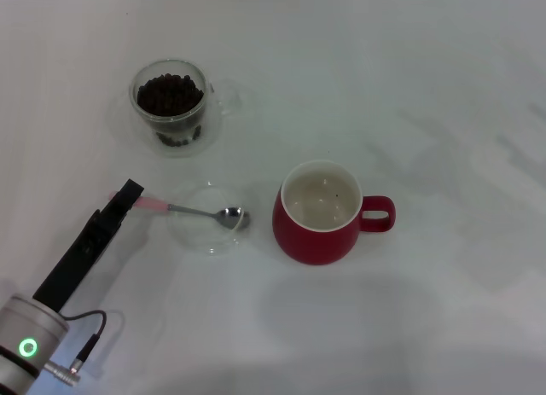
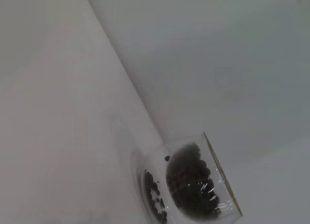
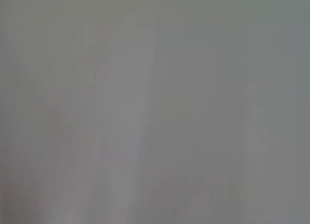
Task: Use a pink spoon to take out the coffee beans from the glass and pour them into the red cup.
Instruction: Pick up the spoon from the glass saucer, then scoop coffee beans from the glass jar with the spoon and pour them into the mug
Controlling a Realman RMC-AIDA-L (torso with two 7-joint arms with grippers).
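Reaching in from the 7 o'clock corner of the head view, the left pincer (image 1: 128,194) sat at the tip of the pink spoon (image 1: 183,210), right at the end of its pale handle; whether the fingers were apart or clamped on the handle could not be told. The right pincer was nowhere in view, and its wrist camera showed only blank grey.

The step in hand looked like the pick-up of the spoon, with no scooping begun. The spoon's long axis ran nearly level across the table (image 1: 444,113), handle end toward 9 o'clock and metal bowl toward 3 o'clock, tipped slightly down toward 4. Its bowl rested in a flat clear glass dish (image 1: 209,233), just beside the red cup (image 1: 320,212), which stood at about 3 o'clock from the dish with its loop handle pointing to 3 o'clock; its white inside held no heap of beans.

The glass (image 1: 171,105) stood at 12 o'clock from the pincer, well apart, upright and full of the coffee beans (image 1: 171,92), its clear handle toward 3 o'clock.

Next, by my judgement, the move called for a firm hold on the handle, a lift clear of the dish, and a swing up toward 12 o'clock so the bowl could dip into the beans.
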